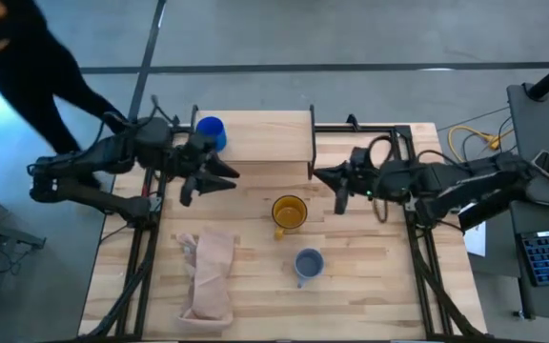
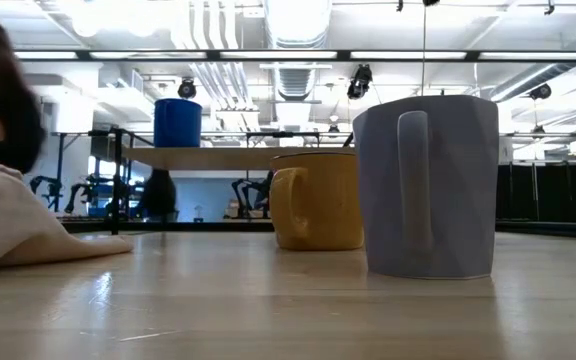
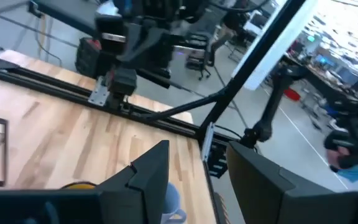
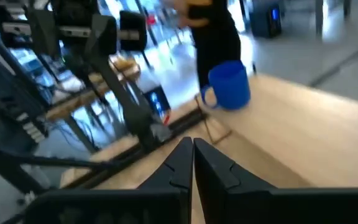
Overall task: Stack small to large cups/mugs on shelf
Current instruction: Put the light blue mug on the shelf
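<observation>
The left hand (image 1: 225, 174) is held with fingers spread and nothing grasped, just off the shelf's (image 1: 265, 143) seven o'clock edge, while the right hand (image 1: 318, 174), fingers pressed together and empty, is held at the shelf's four o'clock corner. The bright blue mug (image 1: 211, 131) is seen on the shelf's ten o'clock corner. On the table (image 1: 370, 286), the yellow-orange mug (image 1: 289, 212) is found at six o'clock from the shelf, with the grey-blue mug (image 1: 308, 263) beyond it, apart.

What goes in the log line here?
blue mug: on shelf | yellow mug, grey mug: on table | left hand: open | right hand: shut
</observation>
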Robot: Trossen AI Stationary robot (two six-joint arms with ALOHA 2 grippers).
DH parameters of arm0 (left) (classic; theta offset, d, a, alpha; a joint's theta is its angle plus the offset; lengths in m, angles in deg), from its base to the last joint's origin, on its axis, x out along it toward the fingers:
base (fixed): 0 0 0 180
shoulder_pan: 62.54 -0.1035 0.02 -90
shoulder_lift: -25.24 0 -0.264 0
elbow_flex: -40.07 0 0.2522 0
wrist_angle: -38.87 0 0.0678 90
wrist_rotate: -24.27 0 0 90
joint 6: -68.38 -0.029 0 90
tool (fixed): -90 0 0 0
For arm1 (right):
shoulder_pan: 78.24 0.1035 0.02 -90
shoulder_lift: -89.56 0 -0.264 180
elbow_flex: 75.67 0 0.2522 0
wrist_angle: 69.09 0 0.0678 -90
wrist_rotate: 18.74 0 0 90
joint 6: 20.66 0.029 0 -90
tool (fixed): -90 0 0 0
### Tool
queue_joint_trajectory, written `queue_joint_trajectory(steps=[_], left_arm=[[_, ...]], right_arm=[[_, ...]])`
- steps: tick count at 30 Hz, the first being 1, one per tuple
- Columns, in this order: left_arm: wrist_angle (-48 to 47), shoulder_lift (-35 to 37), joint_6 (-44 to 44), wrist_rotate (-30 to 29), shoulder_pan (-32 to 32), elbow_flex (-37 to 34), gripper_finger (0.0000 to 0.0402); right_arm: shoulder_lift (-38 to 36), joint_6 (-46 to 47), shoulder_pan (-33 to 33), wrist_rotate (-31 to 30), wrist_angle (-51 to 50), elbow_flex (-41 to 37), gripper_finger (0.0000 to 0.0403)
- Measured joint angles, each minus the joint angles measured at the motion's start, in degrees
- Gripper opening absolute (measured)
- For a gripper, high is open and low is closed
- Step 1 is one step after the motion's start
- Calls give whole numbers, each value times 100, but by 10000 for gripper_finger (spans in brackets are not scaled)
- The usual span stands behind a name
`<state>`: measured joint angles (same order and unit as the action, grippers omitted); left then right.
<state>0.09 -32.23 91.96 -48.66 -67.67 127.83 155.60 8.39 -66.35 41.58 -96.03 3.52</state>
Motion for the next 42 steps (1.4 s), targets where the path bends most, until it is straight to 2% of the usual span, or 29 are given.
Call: queue_joint_trajectory(steps=[4, 8, 11, 13, 18, 23, 29, 34, 37, 42], left_arm=[[28, 432, 4, -289, 0, -260, 146], [30, 742, 4, -406, 0, -503, 146], [53, 886, 0, -408, 0, -639, 146], [75, 948, -33, -408, 0, -701, 146], [49, 953, -320, -403, 0, -774, 146], [53, 934, -549, -380, 0, -772, 146], [-256, 1011, -918, -71, 0, -772, 146], [-797, 1241, -1081, -60, 4, -776, 146], [-942, 1407, -1161, -59, 4, -776, 146], [-1030, 1569, -1199, -121, 0, -776, 146]], right_arm=[[643, 38, 8, -10, -1025, 1059, 9], [1151, -202, 8, 25, -1168, 2029, 9], [1478, -443, -2, 288, -1489, 2644, 9], [1662, 40, -36, 305, -2212, 2990, 9], [2012, 2007, -13, 294, -4473, 3680, 15], [2440, 3701, 231, 621, -5954, 4029, 56], [2945, 5279, 594, 895, -6529, 4354, 112], [3315, 6539, 801, 1045, -6838, 4360, 139], [3566, 7091, 803, 1471, -6910, 4247, 143], [3986, 7982, 895, 2543, -6881, 4046, 139]])
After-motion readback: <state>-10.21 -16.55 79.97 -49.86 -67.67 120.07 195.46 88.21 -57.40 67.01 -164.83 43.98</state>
